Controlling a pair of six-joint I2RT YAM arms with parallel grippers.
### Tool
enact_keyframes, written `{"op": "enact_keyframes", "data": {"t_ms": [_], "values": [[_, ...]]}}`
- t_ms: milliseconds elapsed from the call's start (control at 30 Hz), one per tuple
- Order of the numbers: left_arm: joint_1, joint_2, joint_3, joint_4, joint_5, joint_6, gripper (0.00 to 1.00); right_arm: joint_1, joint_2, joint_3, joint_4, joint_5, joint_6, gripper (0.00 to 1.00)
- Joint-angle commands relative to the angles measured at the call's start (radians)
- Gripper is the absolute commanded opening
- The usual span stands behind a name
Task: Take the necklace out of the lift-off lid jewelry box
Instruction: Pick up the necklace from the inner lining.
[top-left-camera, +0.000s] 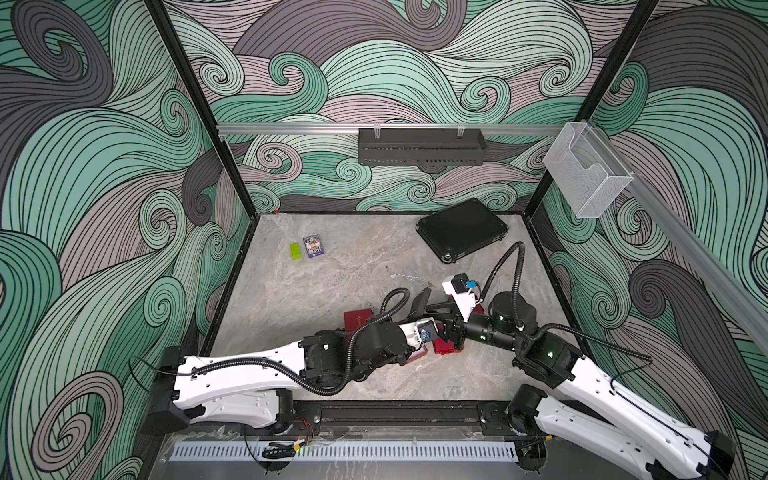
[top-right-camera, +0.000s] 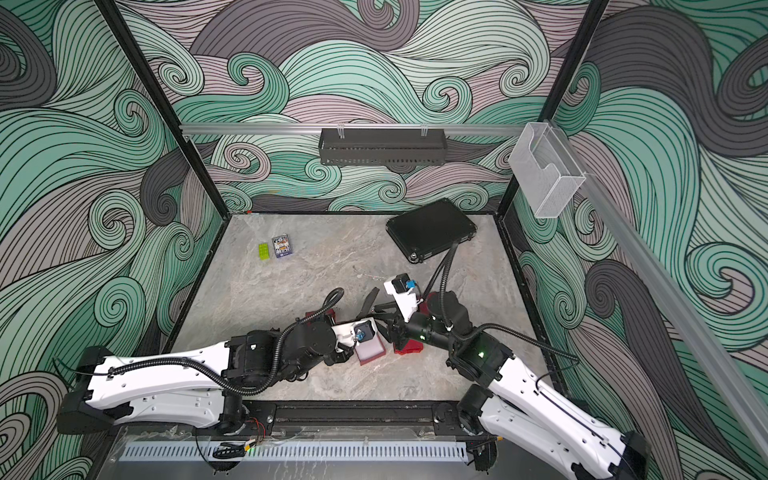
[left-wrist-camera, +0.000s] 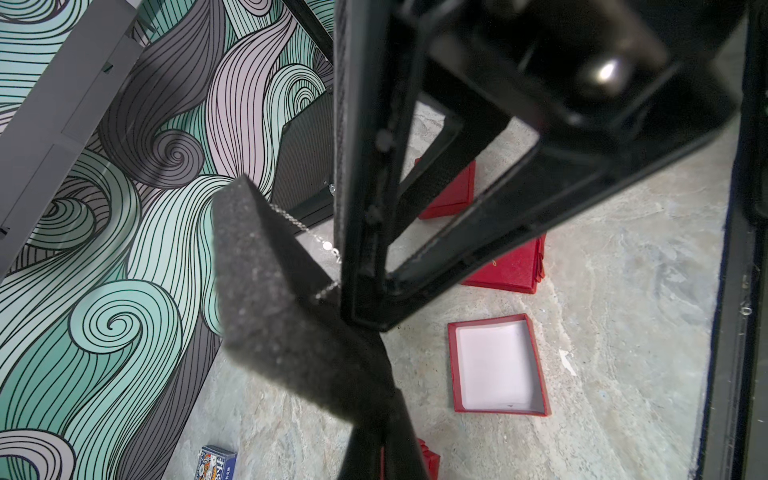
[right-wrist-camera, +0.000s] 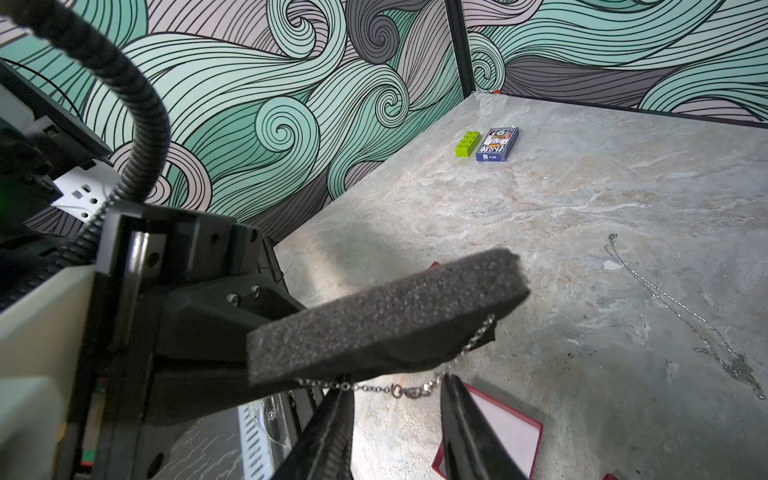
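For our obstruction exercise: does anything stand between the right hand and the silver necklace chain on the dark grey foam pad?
Nothing visible does. The right hand is open, its fingers either side of the silver necklace chain strung across the dark grey foam pad.

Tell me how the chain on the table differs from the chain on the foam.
The table chain lies flat and stretched out; the foam chain hangs from the held-up foam pad. Nothing touches the table chain; the foam chain's clasp sits between the right tool's open jaws. Both are silver.
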Motion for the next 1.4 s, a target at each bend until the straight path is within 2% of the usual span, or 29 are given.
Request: {"op": "enact_keyframes", "data": {"t_ms": [0,167,300,667,767,867,967,1067,1267,1367], "values": [[-0.013,-0.001,0.048,-0.011,-0.002,-0.001,0.00,-0.005,-0.006,-0.012,0.041,-0.011,-0.003,0.39],[-0.019,-0.006,0.052,-0.018,-0.008,-0.001,0.00,-0.005,-0.006,-0.021,0.050,-0.009,-0.007,0.38],[-0.022,-0.008,0.065,-0.043,-0.012,-0.005,0.00,-0.005,-0.012,-0.036,0.085,-0.014,-0.009,0.32],[-0.029,-0.010,0.069,-0.056,-0.016,-0.005,0.00,-0.005,-0.002,-0.034,0.111,-0.011,-0.020,0.30],[-0.031,-0.010,0.072,-0.062,-0.016,-0.004,0.00,-0.005,-0.002,-0.034,0.117,-0.016,-0.024,0.32],[-0.030,-0.010,0.078,-0.068,-0.014,-0.004,0.00,-0.005,-0.002,-0.037,0.125,-0.015,-0.032,0.40],[-0.031,-0.008,0.093,-0.087,-0.008,-0.009,0.00,-0.005,0.006,-0.040,0.143,-0.016,-0.037,0.41],[-0.033,-0.010,0.099,-0.094,0.000,-0.011,0.00,-0.005,0.021,-0.040,0.161,-0.030,-0.038,0.38],[-0.033,-0.018,0.104,-0.104,0.000,-0.007,0.00,-0.005,0.031,-0.039,0.185,-0.038,-0.042,0.23],[-0.033,-0.018,0.106,-0.114,-0.026,-0.007,0.00,-0.005,0.016,-0.040,0.178,-0.009,-0.045,0.19]]}}
